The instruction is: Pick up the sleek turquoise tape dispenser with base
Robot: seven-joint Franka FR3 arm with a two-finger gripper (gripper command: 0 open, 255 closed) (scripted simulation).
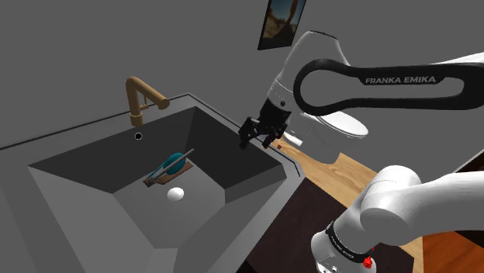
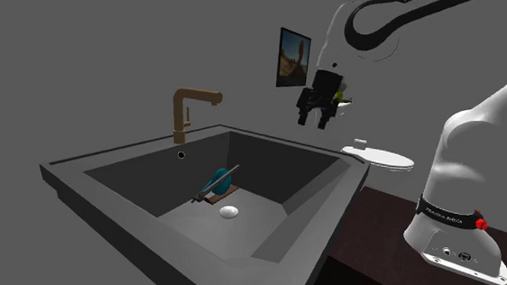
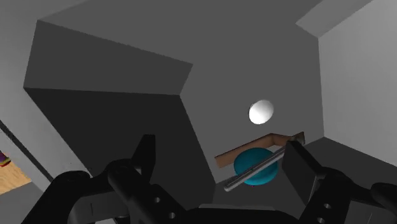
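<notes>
In the shoulder view, one bent brown tap (image 1: 142,96) stands on the back rim of the single deep, dark grey sink (image 1: 77,137), placed to pour into the basin. To the right of the tap, on the basin floor, is the one task object: the turquoise round tape dispenser on a flat brown base with a slim grey bar across it (image 1: 172,164). It rests base-down, which probably keeps the wheel steady on edge. One small white oval lump (image 1: 176,194) lies just in front of it, apart from it.

Further right, the single all-black two-finger gripper (image 1: 254,143) hangs above the sink's right-hand rim, well apart from the dispenser. Its two fingers are spread wide with nothing between them, which I judge to be readiness for a descent into the basin. Beyond it are one white toilet (image 1: 341,128) and one framed picture (image 1: 281,22) on the wall.
</notes>
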